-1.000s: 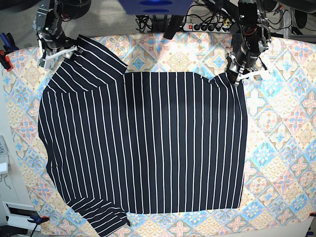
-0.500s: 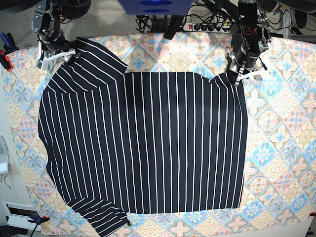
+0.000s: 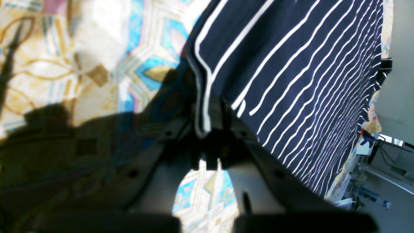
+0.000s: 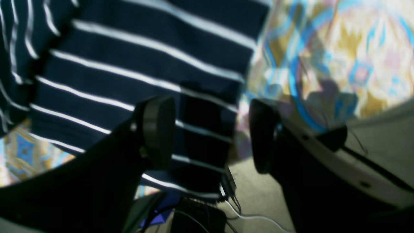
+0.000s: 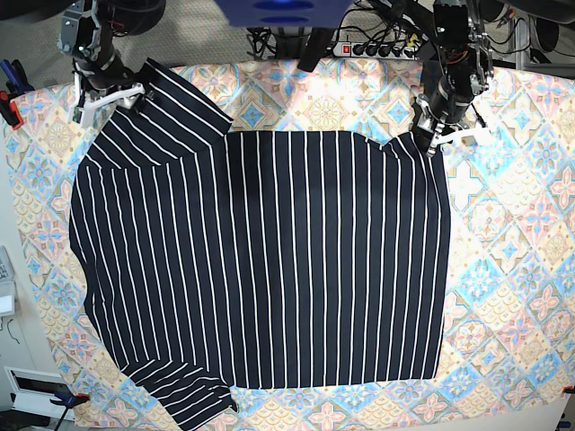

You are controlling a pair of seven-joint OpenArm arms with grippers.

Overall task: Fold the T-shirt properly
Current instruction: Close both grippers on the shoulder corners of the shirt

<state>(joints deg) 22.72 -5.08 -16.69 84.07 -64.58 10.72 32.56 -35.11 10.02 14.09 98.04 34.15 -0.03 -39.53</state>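
The T-shirt (image 5: 269, 260), dark navy with thin white pinstripes, lies spread flat on the tablecloth, with its sleeves at the left side of the base view. My left gripper (image 5: 429, 136) is at the shirt's upper right corner. In the left wrist view it (image 3: 212, 126) is shut on the shirt's bunched edge (image 3: 202, 97). My right gripper (image 5: 112, 92) is at the upper left sleeve. In the right wrist view it (image 4: 210, 136) is open, with the two pads (image 4: 158, 132) apart and the sleeve's hem (image 4: 145, 64) between and below them.
The pastel diamond-patterned tablecloth (image 5: 512, 269) covers the table. A power strip (image 5: 377, 49) and cables lie beyond the far edge. Clamps sit at the left edge (image 5: 9, 103) and the front left corner (image 5: 67, 398). Grey floor (image 4: 258, 194) shows past the table edge.
My right gripper has shifted slightly up and to the right at the upper left sleeve. The left arm and the rest of the shirt have not moved.
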